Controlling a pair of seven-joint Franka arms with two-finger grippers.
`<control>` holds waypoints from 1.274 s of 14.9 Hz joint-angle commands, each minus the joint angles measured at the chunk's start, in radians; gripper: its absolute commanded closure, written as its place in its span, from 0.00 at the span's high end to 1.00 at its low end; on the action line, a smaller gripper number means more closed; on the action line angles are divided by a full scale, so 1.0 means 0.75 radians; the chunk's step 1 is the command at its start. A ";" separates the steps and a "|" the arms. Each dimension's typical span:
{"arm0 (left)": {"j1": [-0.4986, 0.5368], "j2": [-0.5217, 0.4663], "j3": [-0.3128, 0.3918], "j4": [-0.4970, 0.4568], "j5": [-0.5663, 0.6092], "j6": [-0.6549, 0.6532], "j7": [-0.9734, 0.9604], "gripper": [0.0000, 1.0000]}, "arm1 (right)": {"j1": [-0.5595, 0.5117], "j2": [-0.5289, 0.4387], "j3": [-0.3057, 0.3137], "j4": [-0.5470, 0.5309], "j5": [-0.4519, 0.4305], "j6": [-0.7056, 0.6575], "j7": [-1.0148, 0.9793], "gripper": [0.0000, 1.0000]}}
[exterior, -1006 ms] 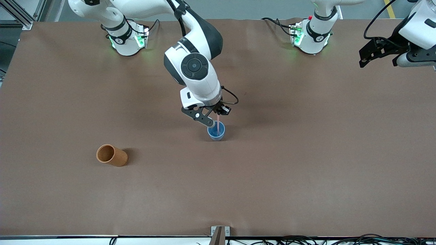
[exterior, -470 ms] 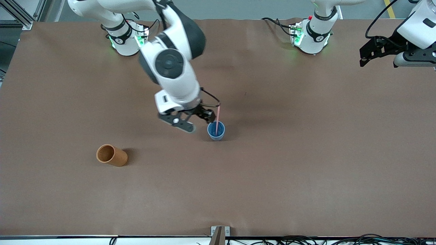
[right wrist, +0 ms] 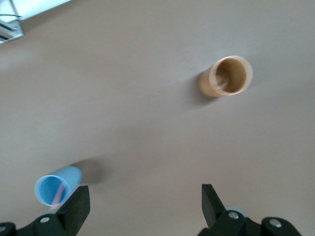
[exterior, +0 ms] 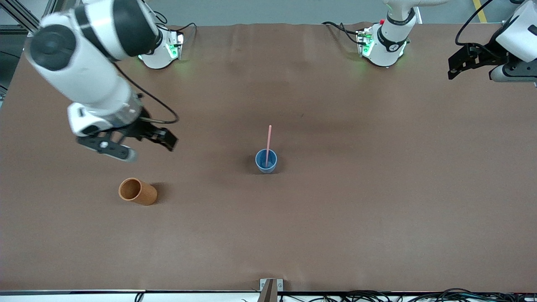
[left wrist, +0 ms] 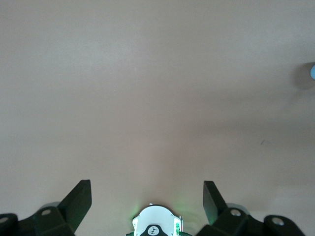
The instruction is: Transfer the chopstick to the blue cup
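The blue cup [exterior: 266, 162] stands upright near the middle of the table. The pale pink chopstick [exterior: 268, 140] stands in it, leaning on the rim, with its upper half above the cup. My right gripper [exterior: 150, 149] is open and empty, in the air toward the right arm's end of the table, well apart from the cup. The right wrist view shows the open right gripper [right wrist: 145, 196], the blue cup [right wrist: 51, 189] and the stick's end [right wrist: 59, 192] inside it. My left gripper [exterior: 470, 76] is open and empty; the left arm waits at its own end of the table. The left wrist view shows the open left gripper [left wrist: 146, 194].
An orange-brown cylindrical cup [exterior: 137, 191] sits on the table toward the right arm's end, nearer the front camera than the blue cup; it also shows in the right wrist view [right wrist: 226, 76]. The left arm's base [left wrist: 156, 225] shows between the left fingers.
My right gripper let go of the chopstick and swung away from the blue cup toward the right arm's end of the table. The chopstick stays standing in the cup. The left arm barely moved.
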 commanded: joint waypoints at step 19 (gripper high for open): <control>0.005 0.011 -0.008 0.036 0.008 -0.020 0.015 1.00 | -0.531 -0.304 0.031 0.155 -0.020 -0.391 -0.706 1.00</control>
